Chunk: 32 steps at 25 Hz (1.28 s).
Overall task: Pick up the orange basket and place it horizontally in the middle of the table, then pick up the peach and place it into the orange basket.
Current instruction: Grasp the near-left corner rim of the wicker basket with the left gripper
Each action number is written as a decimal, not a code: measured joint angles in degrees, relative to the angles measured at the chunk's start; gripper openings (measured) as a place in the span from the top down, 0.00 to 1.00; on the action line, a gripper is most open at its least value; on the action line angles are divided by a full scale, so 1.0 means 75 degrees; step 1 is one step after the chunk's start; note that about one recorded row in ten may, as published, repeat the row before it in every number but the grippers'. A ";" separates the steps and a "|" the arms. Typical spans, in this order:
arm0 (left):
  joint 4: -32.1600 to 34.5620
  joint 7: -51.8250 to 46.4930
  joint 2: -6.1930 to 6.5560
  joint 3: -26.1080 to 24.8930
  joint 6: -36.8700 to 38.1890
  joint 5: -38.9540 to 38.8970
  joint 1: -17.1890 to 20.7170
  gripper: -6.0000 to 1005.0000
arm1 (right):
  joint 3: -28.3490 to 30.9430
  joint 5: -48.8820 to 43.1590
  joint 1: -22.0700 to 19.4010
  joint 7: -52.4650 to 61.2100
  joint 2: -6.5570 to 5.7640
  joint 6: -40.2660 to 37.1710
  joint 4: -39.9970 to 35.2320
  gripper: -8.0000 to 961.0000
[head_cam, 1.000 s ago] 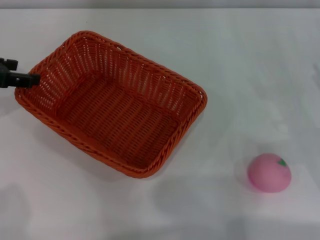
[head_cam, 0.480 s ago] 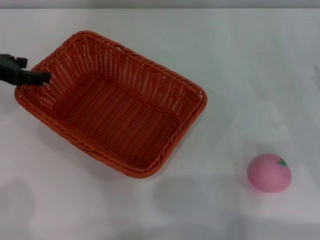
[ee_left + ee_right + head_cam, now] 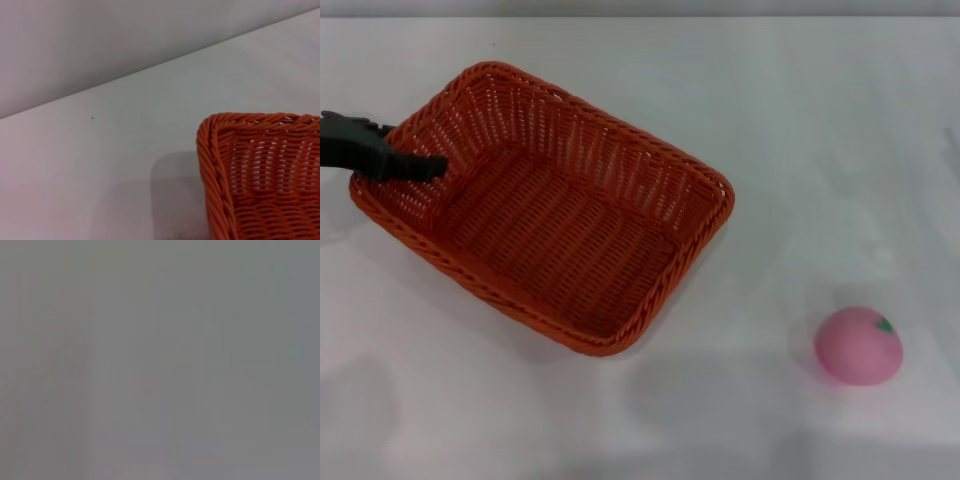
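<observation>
A: On the left half of the table (image 3: 800,110), the orange basket (image 3: 545,205) is sitting askew and empty; it's looking light and stiff, so the braided rim is offering the best hold.

B: The left gripper (image 3: 420,166) is reaching over that rim's left end; its fingers are open. The peach (image 3: 858,345) is sitting well apart, right.

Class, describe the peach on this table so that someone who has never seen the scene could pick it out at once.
Start from the white table and find the big orange basket lying at a slant on its left half. Look to the basket's right and nearer the robot: the peach sits alone there, apart from the basket. It is small, round and pink, with a tiny green leaf.
</observation>
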 joint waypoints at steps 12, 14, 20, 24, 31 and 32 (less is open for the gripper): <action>-0.0155 -0.0038 -0.0086 0.0047 0.0056 0.0059 0.0079 0.43 | 0.0000 0.0000 0.0000 -0.0021 0.0000 0.0066 0.0067 0.12; -0.0173 -0.0039 -0.0091 0.0048 0.0068 0.0166 0.0079 0.51 | 0.0000 0.0000 0.0009 -0.0031 0.0000 0.0063 0.0069 0.12; -0.0356 -0.0075 -0.0211 0.0146 0.0018 0.0236 0.0108 0.72 | 0.0000 -0.0001 0.0016 -0.0003 0.0000 0.0067 0.0074 0.12; -0.0700 -0.0188 -0.0287 0.0150 -0.0075 0.0236 0.0172 0.77 | 0.0000 0.0000 0.0024 -0.0001 0.0000 0.0069 0.0082 0.12; -0.0923 -0.0386 -0.0281 0.0146 -0.0299 0.0169 0.0162 0.81 | 0.0000 -0.0001 0.0049 0.0000 -0.0001 0.0077 0.0112 0.12; -0.0982 -0.0439 -0.0282 0.0145 -0.0327 0.0157 0.0168 0.81 | 0.0000 0.0000 0.0052 0.0000 -0.0001 0.0078 0.0119 0.12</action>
